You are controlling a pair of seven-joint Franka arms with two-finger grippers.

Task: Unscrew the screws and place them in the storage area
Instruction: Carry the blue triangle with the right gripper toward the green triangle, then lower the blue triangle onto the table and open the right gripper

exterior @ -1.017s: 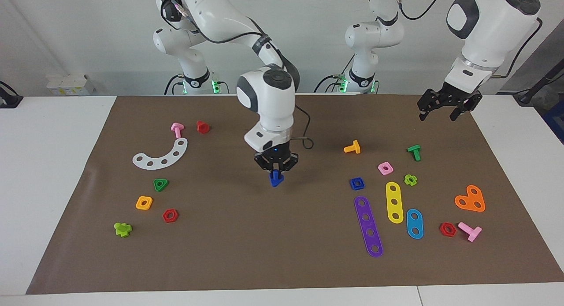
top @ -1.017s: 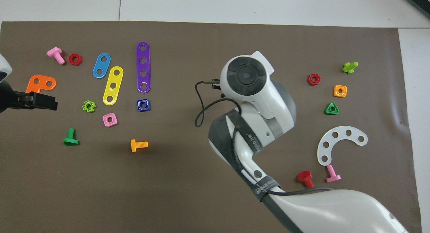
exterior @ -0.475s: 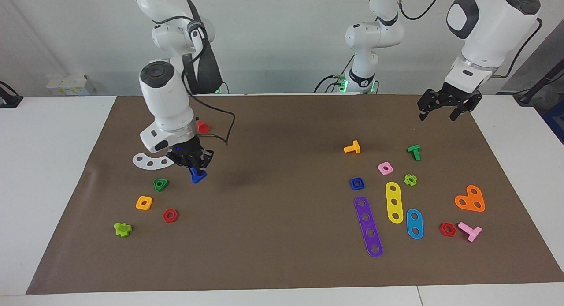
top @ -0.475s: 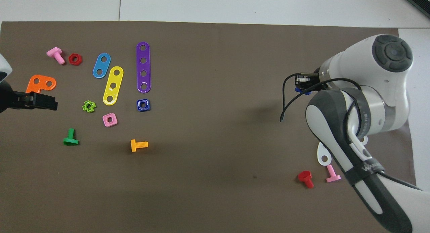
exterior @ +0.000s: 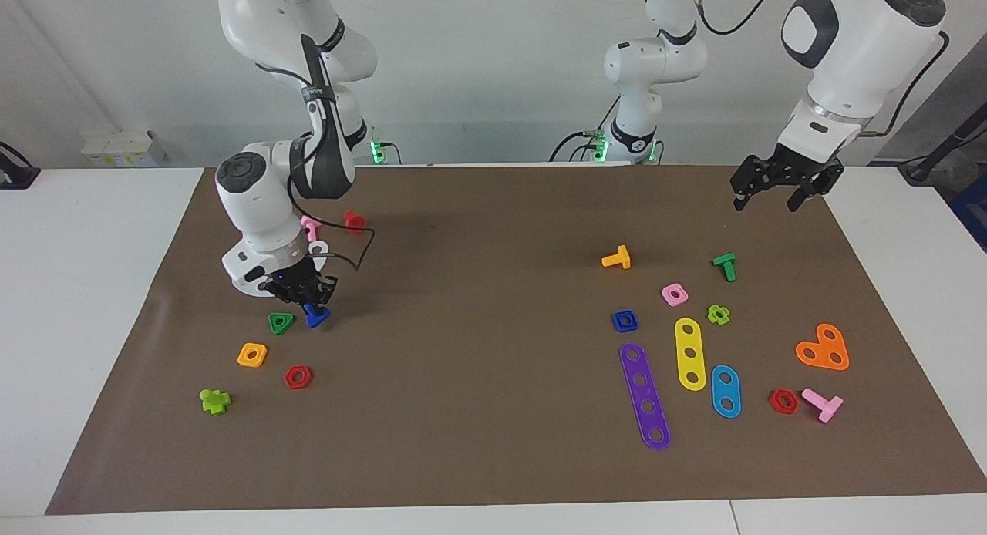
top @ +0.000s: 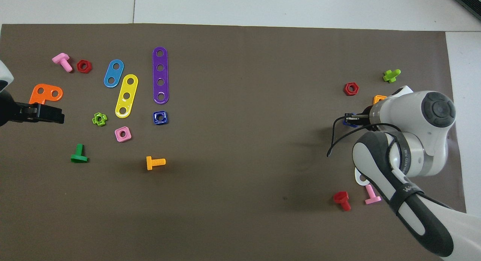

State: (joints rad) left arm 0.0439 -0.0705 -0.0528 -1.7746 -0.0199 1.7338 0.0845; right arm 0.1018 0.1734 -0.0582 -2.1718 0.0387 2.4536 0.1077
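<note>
My right gripper is shut on the blue screw, holding it low over the storage area, right beside a green triangular nut. I cannot tell whether the screw touches the mat. In the overhead view the right gripper shows only a sliver of the blue screw under it. The right arm hides most of the white curved strip. My left gripper waits open in the air over the mat's edge at the left arm's end, holding nothing.
An orange nut, red nut and lime piece lie in the storage area. Purple, yellow and blue strips, a blue square nut and an orange bolt lie toward the left arm's end.
My right arm has carried the blue screw from the mat's middle to the right arm's end and lowered it beside the green triangular nut. The left arm has not moved.
</note>
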